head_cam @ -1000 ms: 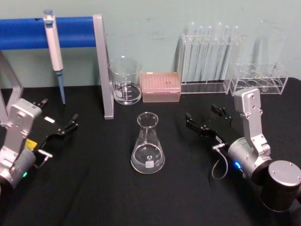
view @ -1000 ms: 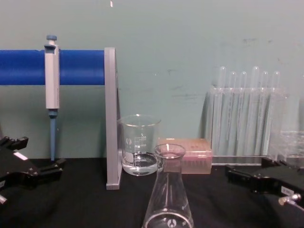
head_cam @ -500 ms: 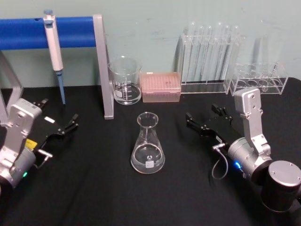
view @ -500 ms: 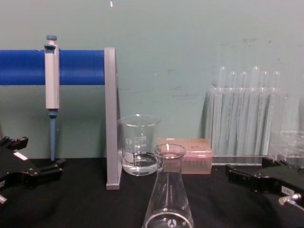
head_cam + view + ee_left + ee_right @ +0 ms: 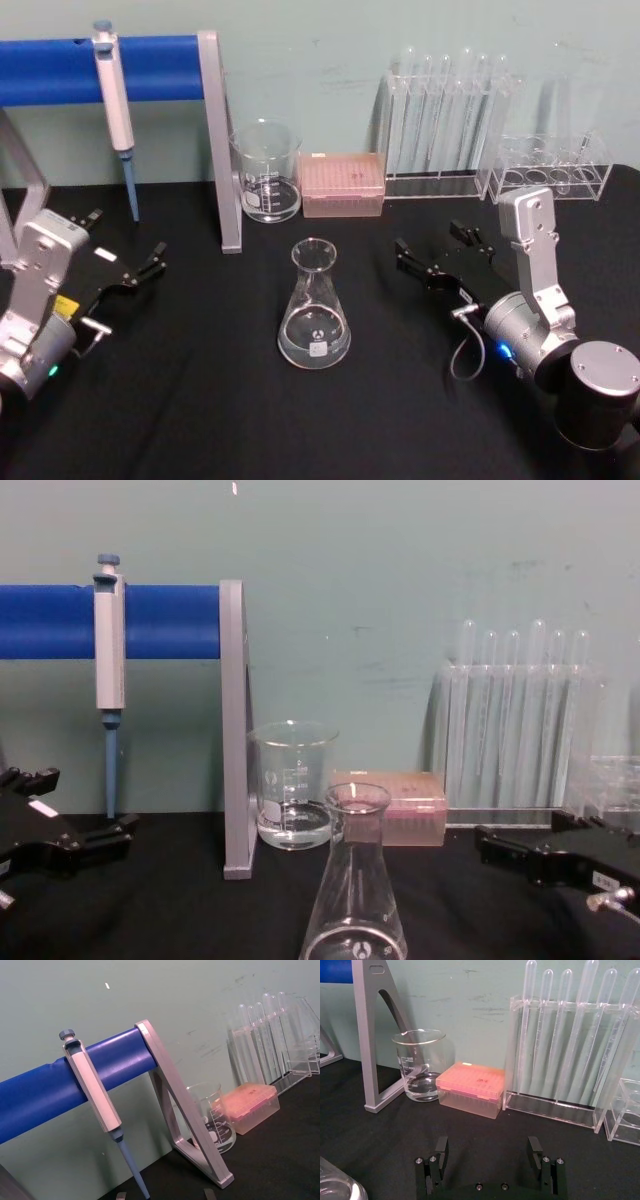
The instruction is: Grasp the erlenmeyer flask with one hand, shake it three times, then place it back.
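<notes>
The erlenmeyer flask (image 5: pixel 314 310) stands upright at the middle of the black table, clear glass with a small white mark near its base. It also rises at the chest view's bottom centre (image 5: pixel 355 900), and its base edge shows in the right wrist view (image 5: pixel 335 1185). My right gripper (image 5: pixel 430 240), the hand with the digit label, lies open to the flask's right, a short gap away, with nothing between its fingers (image 5: pixel 441 1150). It shows low on the right in the chest view (image 5: pixel 515 835). My left gripper (image 5: pixel 128 235) rests open at the table's left, apart from the flask.
Behind the flask stand a graduated beaker (image 5: pixel 266 172) and a pink tip box (image 5: pixel 343 184). Test tubes fill a clear rack (image 5: pixel 440 120) at the back right, beside a lower rack (image 5: pixel 550 165). A pipette (image 5: pixel 113 100) hangs on the blue stand with its grey post (image 5: pixel 215 140).
</notes>
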Robot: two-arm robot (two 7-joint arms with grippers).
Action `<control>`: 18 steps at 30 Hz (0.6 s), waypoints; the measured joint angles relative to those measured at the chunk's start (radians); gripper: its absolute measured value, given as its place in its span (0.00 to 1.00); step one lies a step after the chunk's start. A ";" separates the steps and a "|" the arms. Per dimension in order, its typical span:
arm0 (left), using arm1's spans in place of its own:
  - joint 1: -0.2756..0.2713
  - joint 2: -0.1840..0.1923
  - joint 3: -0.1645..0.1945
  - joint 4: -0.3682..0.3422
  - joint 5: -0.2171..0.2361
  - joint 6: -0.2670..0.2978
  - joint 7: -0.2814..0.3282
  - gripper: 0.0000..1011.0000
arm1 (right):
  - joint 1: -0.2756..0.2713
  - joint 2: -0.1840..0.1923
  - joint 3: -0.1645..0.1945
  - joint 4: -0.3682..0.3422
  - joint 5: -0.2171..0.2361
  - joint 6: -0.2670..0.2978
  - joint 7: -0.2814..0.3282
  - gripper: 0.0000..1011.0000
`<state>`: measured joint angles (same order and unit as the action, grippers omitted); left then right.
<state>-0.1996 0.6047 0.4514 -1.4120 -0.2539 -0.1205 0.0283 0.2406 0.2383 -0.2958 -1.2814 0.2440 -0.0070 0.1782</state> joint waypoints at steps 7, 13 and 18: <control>0.000 0.000 0.000 0.000 0.000 0.000 0.000 0.99 | 0.000 0.000 0.000 0.000 0.000 0.000 0.000 0.99; 0.000 0.000 0.000 0.000 0.000 0.000 0.000 0.99 | 0.000 0.000 0.000 0.000 0.000 0.000 0.000 0.99; 0.000 0.000 0.000 0.000 0.000 0.000 0.000 0.99 | 0.000 0.000 0.000 0.000 0.000 0.000 0.000 0.99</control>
<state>-0.1995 0.6047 0.4514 -1.4120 -0.2539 -0.1205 0.0283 0.2406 0.2383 -0.2957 -1.2814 0.2440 -0.0071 0.1777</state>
